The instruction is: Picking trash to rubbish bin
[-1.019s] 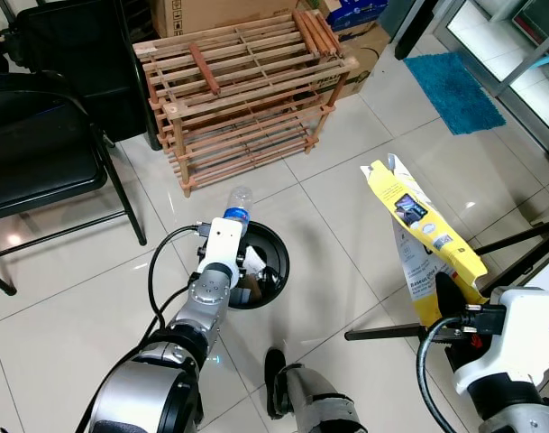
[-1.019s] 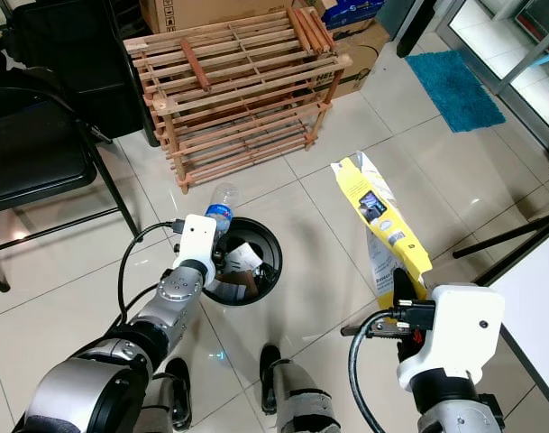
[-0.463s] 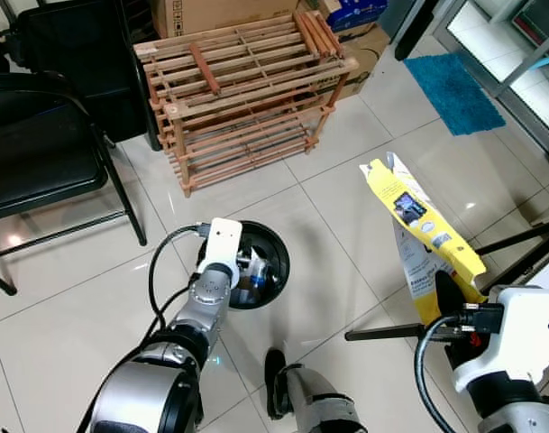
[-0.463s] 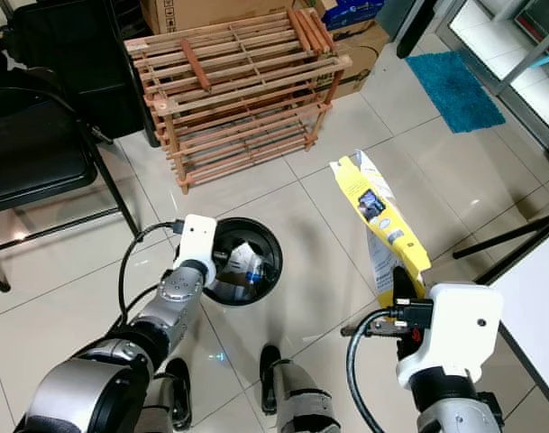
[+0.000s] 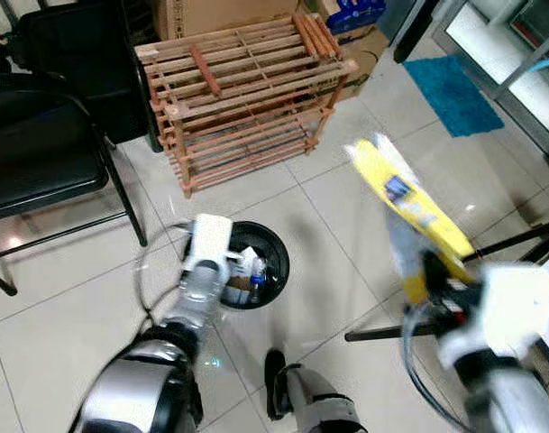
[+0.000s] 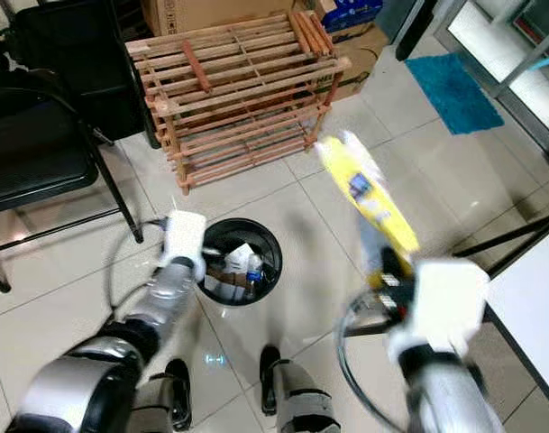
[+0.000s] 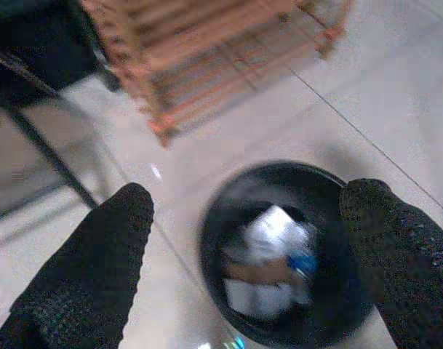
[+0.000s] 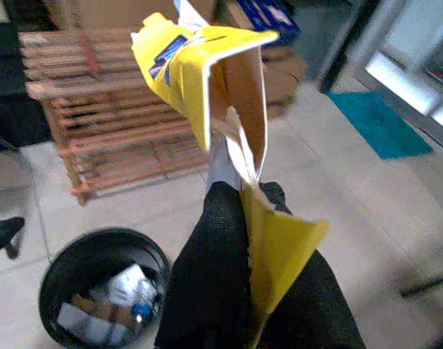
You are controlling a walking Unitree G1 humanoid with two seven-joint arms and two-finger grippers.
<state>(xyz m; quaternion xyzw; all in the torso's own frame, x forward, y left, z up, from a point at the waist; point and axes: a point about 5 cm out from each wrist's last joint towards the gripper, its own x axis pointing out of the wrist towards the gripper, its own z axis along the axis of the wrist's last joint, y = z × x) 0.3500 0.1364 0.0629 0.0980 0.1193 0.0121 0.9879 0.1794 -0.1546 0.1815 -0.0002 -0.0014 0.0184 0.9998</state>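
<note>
A black round rubbish bin [image 5: 280, 260] stands on the tiled floor and holds paper scraps and a clear plastic bottle with a blue label [image 7: 300, 260]. My left gripper [image 7: 250, 195] hovers open over the bin's left rim, with nothing between its fingers. My right gripper [image 8: 244, 195] is shut on a flattened yellow carton [image 5: 407, 200]. It holds the carton upright, to the right of the bin and above the floor. The carton and the right arm are motion-blurred in the eye views.
A slatted wooden rack [image 5: 247, 90] stands behind the bin, with cardboard boxes beyond it. A black folding chair [image 5: 40, 153] is at the left. At the right are a blue mat [image 5: 454, 86] and black tripod legs [image 5: 526, 239]. My feet [image 5: 297, 388] are just before the bin.
The left gripper has opened and the bottle it held over the bin now lies inside it. The right arm has moved slightly left with the yellow carton.
</note>
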